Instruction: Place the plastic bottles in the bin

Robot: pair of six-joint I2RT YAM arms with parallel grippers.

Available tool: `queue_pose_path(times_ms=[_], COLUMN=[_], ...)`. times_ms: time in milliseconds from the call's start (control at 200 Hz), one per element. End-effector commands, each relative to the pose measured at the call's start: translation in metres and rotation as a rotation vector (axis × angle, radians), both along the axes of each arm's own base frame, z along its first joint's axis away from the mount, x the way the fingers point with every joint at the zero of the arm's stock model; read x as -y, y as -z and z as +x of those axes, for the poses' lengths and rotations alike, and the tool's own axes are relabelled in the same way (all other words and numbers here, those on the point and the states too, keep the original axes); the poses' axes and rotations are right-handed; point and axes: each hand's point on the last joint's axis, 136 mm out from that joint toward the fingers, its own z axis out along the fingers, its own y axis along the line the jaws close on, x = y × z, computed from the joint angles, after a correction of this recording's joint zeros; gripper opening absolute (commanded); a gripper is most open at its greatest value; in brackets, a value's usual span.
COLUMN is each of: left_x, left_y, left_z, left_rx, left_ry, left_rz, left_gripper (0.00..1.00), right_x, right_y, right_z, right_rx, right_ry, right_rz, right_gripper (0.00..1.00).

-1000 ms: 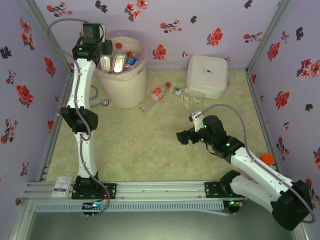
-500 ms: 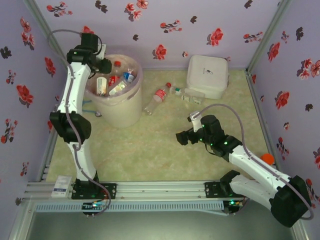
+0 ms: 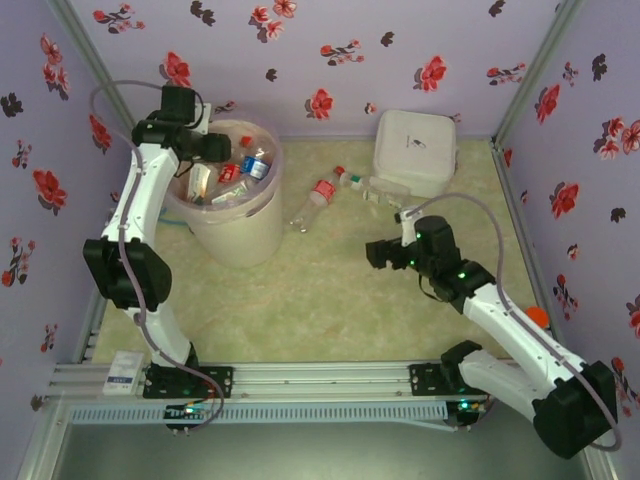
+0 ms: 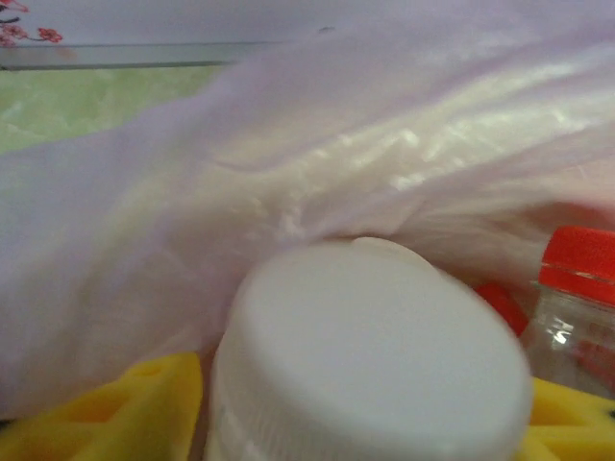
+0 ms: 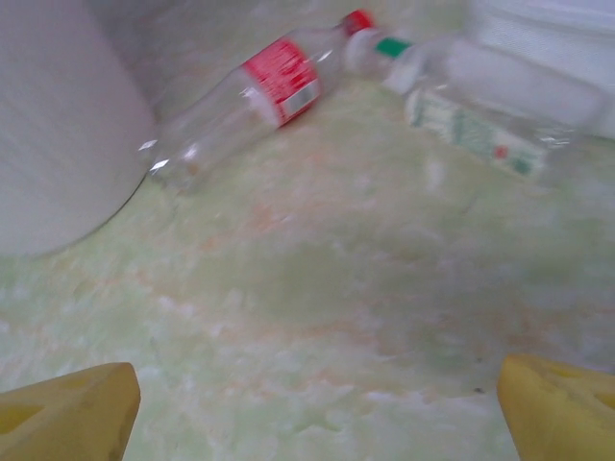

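Note:
The bin (image 3: 232, 222), a pale bucket with a pink bag liner (image 4: 288, 163), stands at the back left and holds several plastic bottles (image 3: 232, 172). My left gripper (image 3: 205, 148) reaches over its far rim. In the left wrist view its yellow fingers (image 4: 144, 408) stand apart around a white round bottle end (image 4: 375, 355). A narrow gap shows at the left finger, and a red-capped bottle (image 4: 575, 307) is beside the right one. On the floor lie a red-label bottle (image 3: 315, 195) (image 5: 250, 96) and a green-capped clear bottle (image 3: 362, 184) (image 5: 461, 115). My right gripper (image 3: 376, 253) (image 5: 317, 413) hovers open, short of them.
A white square lidded box (image 3: 415, 150) (image 5: 548, 29) stands at the back right, just behind the green-capped bottle. The bin wall (image 5: 58, 125) rises at the left of the right wrist view. An orange ball (image 3: 537, 317) lies by the right wall.
The bin slid left and toward the near side together with my left gripper, whose jaws have since come apart. My right gripper moved slightly farther and to the right.

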Motion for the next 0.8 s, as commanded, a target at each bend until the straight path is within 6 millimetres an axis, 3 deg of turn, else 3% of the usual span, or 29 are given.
queue_pose_path(times_ms=[0, 185, 345, 550, 700, 795], left_x=[0.010, 0.009, 0.011, 0.028, 0.034, 0.032], left_y=[-0.011, -0.060, -0.083, -0.078, -0.077, -0.086], left_z=[-0.013, -0.036, -0.056, -0.088, -0.117, -0.136], left_rx=[0.011, 0.099, 0.142, 0.138, 0.177, 0.231], left_ry=[0.016, 0.031, 0.044, 0.112, 0.102, 0.068], left_rz=[-0.024, -0.002, 0.047, 0.066, 0.051, 0.022], left_gripper=[0.75, 0.86, 0.94, 1.00, 1.00, 0.99], right_x=[0.026, 0.037, 0.037, 0.050, 0.034, 0.037], right_y=[-0.001, -0.020, -0.012, 0.001, -0.003, 0.018], right_z=[0.011, 0.039, 0.068, 0.099, 0.122, 0.137], right_rx=[-0.065, -0.003, 0.014, -0.013, 0.006, -0.041], right_ry=[0.147, 0.175, 0.015, -0.218, -0.339, -0.411], right_rz=[0.035, 0.003, -0.288, -0.641, -0.644, -0.706], right_gripper=[0.95, 0.95, 0.99, 0.99, 0.99, 0.99])
